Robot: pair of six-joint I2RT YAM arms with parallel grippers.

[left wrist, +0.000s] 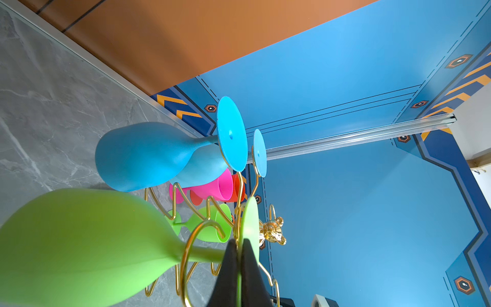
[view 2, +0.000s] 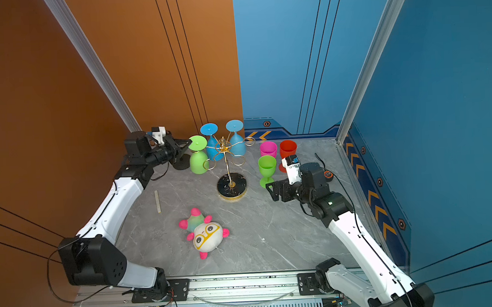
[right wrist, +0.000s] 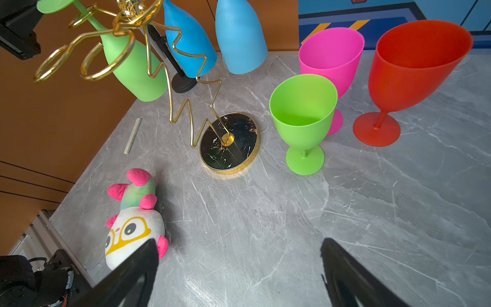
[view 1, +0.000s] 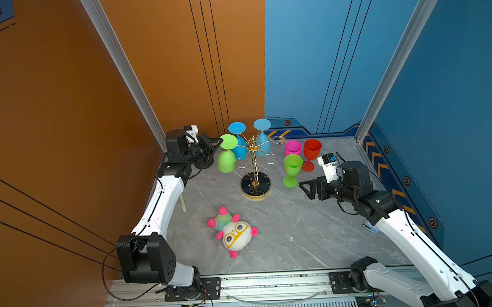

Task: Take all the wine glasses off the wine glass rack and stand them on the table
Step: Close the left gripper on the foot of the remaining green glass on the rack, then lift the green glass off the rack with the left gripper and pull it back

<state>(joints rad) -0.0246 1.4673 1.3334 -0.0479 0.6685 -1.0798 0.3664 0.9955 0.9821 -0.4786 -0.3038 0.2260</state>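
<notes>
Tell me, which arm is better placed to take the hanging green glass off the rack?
Left. The left gripper is shut on the hanging green glass by its foot, at the rack; the right gripper is open, away from it.

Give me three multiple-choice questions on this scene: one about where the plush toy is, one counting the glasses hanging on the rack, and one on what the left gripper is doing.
1. Where is the plush toy?
A. On the table, apart from the wine glass rack
B. Inside the red glass
C. Hung on the rack

2. How many glasses hang upside down on the rack?
A. One
B. Three
C. Six

3. The left gripper is:
A. Open over the table
B. Holding the toy
C. Shut on the foot of the hanging green glass

Answers:
1 A: the toy lies flat on the grey top.
2 B: one green and two blue glasses hang there.
3 C: the left wrist view shows its fingers pinching the foot's edge.
</notes>
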